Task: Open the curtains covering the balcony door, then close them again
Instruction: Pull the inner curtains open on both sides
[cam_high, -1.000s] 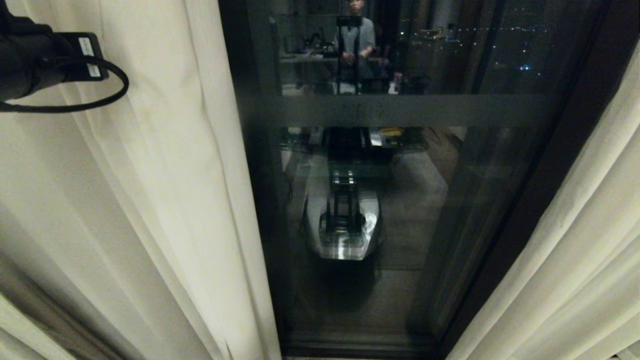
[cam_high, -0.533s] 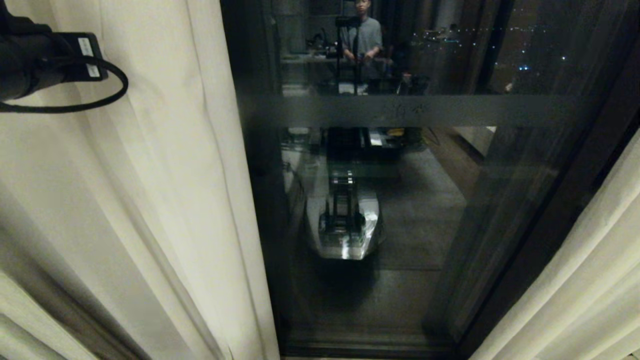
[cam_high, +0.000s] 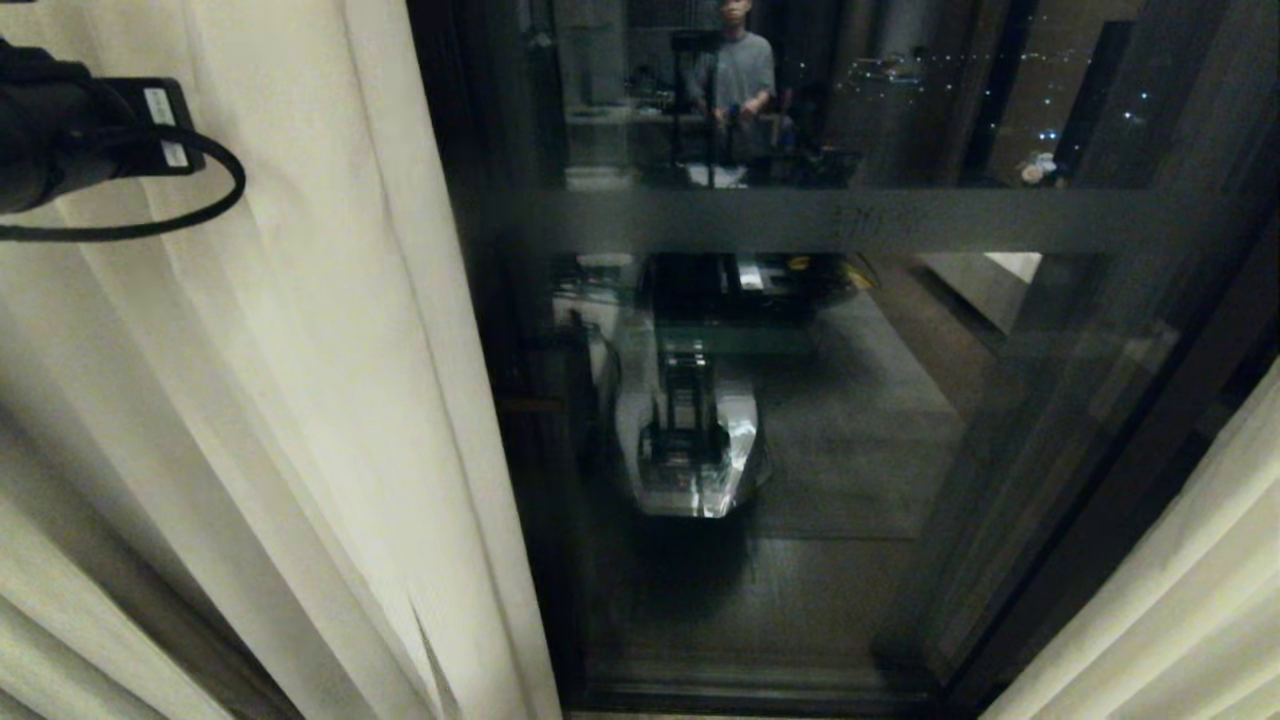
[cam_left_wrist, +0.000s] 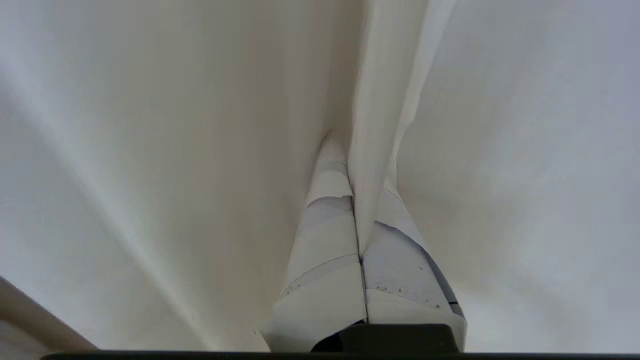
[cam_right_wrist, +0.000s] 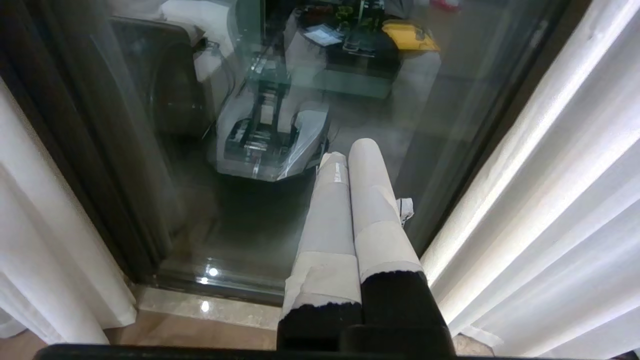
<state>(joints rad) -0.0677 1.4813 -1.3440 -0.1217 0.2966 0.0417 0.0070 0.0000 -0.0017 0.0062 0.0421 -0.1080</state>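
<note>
A: Curtains (cam_high: 330, 400): two cream panels, drawn apart. Left panel fills the left of the head view in long folds; right panel shows only at the lower right corner.

B: Between them?

A: The balcony door (cam_high: 800, 220), dark frame, glass bare across the middle. A frosted band runs across the pane. The glass reflects the robot's base and, far up top, a person (cam_high: 740, 70) standing by a cluttered desk.

B: Left gripper (cam_left_wrist: 357, 200)?

A: Up high at the far left, arm entering from the left edge with a looped black cable beside it. Wrist view shows its jaws pressed together on a narrow fold of the left panel, fabric pinched between the taped fingers (cam_left_wrist: 325, 235) and running up past the tips.

B: Right gripper (cam_right_wrist: 350, 155)?

A: Hangs low, out of the head view. Jaws together, nothing between them. It points at the door's glass, above the bottom rail and the pale floor sill (cam_right_wrist: 210, 310), with the right panel just beside it and the left panel's hem at the opposite side.
</note>
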